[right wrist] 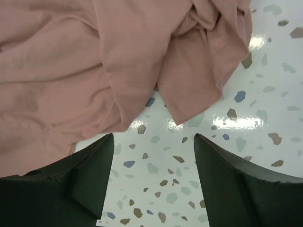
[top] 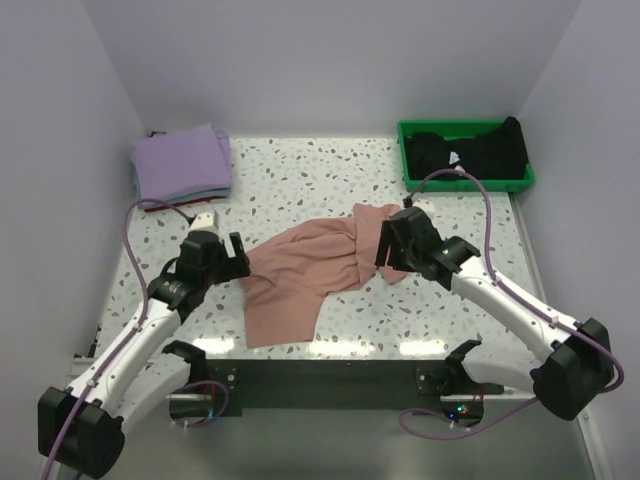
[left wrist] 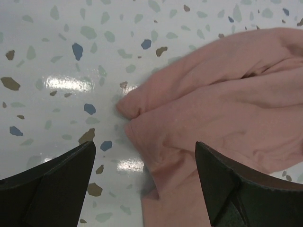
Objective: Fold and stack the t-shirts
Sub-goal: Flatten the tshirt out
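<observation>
As it lies, salmon-pink t-shirt (top: pixel 300 272), crumpled, unfolded

Terrazzo table (top: pixel 300 170); pink shirt (top: pixel 300 275), lavender stack (top: pixel 182 162), tray (top: pixel 470 184)

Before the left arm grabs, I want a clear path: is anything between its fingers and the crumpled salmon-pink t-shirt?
Nothing visible does. The left gripper hovers open at the edge of the crumpled salmon-pink cloth t-shirt; only bare speckled white tabletop shows between its fingers and the fabric.
</observation>
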Controlling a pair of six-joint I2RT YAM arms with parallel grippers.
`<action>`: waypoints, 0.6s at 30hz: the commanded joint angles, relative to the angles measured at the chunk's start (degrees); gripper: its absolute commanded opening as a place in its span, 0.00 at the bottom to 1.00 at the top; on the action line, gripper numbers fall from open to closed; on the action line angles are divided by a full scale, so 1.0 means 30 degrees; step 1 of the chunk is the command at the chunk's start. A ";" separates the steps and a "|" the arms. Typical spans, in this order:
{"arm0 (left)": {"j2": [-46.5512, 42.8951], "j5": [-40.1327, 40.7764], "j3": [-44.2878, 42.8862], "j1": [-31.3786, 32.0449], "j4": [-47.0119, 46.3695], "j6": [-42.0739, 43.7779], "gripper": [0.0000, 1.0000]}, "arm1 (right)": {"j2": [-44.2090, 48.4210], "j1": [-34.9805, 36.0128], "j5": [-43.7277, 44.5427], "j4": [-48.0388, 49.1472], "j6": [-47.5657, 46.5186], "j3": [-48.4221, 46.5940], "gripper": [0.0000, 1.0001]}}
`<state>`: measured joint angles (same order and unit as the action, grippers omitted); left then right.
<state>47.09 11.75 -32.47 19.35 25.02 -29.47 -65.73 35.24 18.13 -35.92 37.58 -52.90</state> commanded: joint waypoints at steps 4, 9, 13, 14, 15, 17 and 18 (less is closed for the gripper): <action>0.0211 -0.1161 0.1418 0.0404 -0.1423 -0.1658 0.93 | -0.1611 0.0059 -0.1619 0.2716 0.0747 0.0296 0.71; 0.1671 -0.1161 0.1946 0.0404 -0.1453 -0.2099 0.95 | -0.3808 0.0088 -0.2118 0.3183 0.0042 -0.0909 0.70; 0.1853 -0.1980 0.2617 0.0404 -0.2737 -0.2363 0.95 | -0.5302 0.0088 -0.2207 0.3887 -0.0456 -0.1726 0.70; 0.1794 -0.2185 0.2736 0.0404 -0.3004 -0.2392 0.95 | -0.6059 0.0088 -0.2148 0.3917 -0.0602 -0.1991 0.70; 0.1677 -0.2391 0.2824 0.0433 -0.3441 -0.2450 0.95 | -0.6415 0.0059 -0.2089 0.3917 -0.0894 -0.2603 0.69; 0.1676 -0.2509 0.2971 0.0404 -0.3767 -0.2655 0.95 | -0.7206 0.0088 -0.2059 0.3946 -0.1159 -0.3221 0.69; 0.1792 -0.2626 0.2971 0.0404 -0.4000 -0.2685 0.95 | -0.7906 0.0088 -0.2030 0.4005 -0.1363 -0.3747 0.69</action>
<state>52.90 5.76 -23.88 20.34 19.22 -35.88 -86.74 35.24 11.99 -27.11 35.94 -59.37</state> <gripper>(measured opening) 0.951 0.694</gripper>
